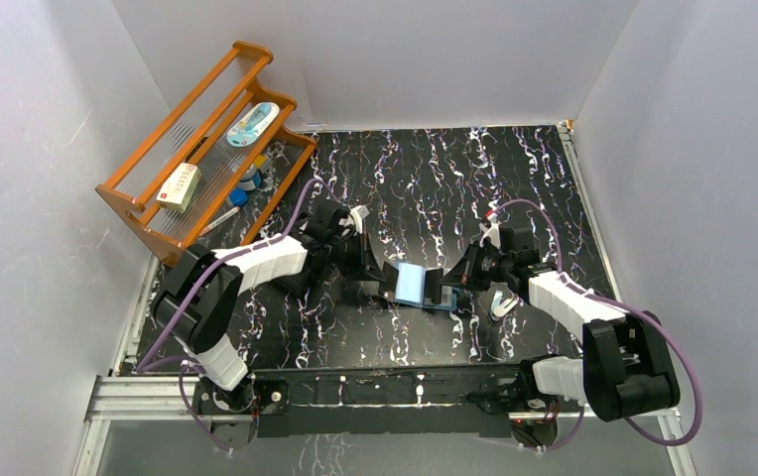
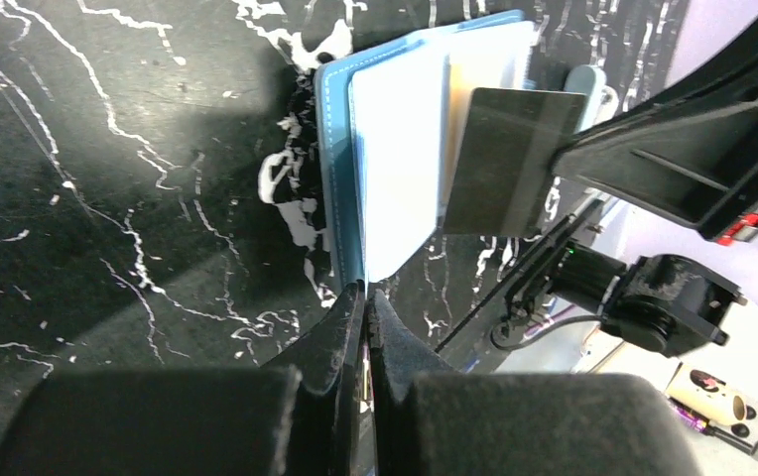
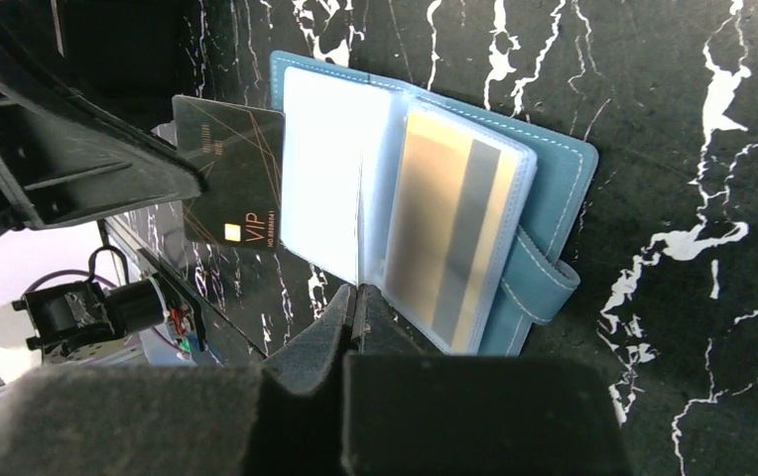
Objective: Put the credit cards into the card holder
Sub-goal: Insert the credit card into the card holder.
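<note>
The card holder [image 3: 554, 159] lies open on the black desk [image 1: 514, 178], in the middle, between the two arms. The left gripper [image 2: 365, 297] has its jaws closed tight on a dark card. The right gripper [image 3: 358, 297] has its jaws closed too, pinching another dark card.

I think the job right now is to get the dark cards [image 3: 231, 169] into pockets. Both are still outside the pockets, held in the grippers.

To do this well, one gripper should hold the page flat. Each card then needs a slow, straight push on its outer edge. A crooked push could jam a corner or bend the page.

One pocket has a gold card [image 3: 454, 228] with a dark stripe in it. The clear page beside it looks empty.

Far back on the left, a wooden rack [image 1: 206, 149] holds a small white-and-red box [image 1: 179, 186] and a long pale blue thing [image 1: 253, 124].
</note>
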Available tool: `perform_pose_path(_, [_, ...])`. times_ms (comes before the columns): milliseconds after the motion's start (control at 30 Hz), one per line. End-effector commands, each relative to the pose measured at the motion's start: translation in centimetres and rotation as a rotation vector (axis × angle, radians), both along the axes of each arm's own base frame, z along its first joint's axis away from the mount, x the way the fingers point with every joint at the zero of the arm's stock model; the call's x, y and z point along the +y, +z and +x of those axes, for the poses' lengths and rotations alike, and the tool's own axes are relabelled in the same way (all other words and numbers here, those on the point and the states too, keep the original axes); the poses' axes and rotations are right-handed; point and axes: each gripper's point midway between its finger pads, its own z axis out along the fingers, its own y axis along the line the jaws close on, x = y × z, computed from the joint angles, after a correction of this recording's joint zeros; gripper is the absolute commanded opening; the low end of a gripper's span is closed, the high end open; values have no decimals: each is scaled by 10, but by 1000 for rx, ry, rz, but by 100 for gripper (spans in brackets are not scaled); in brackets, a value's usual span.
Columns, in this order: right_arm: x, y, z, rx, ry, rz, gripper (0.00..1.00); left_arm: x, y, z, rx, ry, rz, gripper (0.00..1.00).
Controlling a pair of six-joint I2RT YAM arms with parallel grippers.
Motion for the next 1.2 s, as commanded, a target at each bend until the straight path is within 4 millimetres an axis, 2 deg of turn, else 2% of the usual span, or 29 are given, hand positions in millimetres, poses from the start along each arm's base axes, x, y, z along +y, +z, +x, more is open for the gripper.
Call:
perform_pose_path(0, [3, 10, 14, -61, 30, 36, 0, -2, -4, 7, -28, -8, 28, 0])
perform_pose_path(333, [7, -1, 19, -34, 43, 123, 0, 16, -31, 4, -9, 10, 159, 0])
perform_pose_path(600, [8, -15, 20, 6, 31, 132, 0, 15, -37, -1, 2, -1, 166, 0])
perform_pose_path(1000, [-12, -26, 19, 39, -19, 98, 0, 23, -45, -7, 20, 11, 219, 0])
perform_pose_path(1167, [-11, -29, 17, 49, -11, 124, 0, 24, -46, -7, 21, 16, 233, 0])
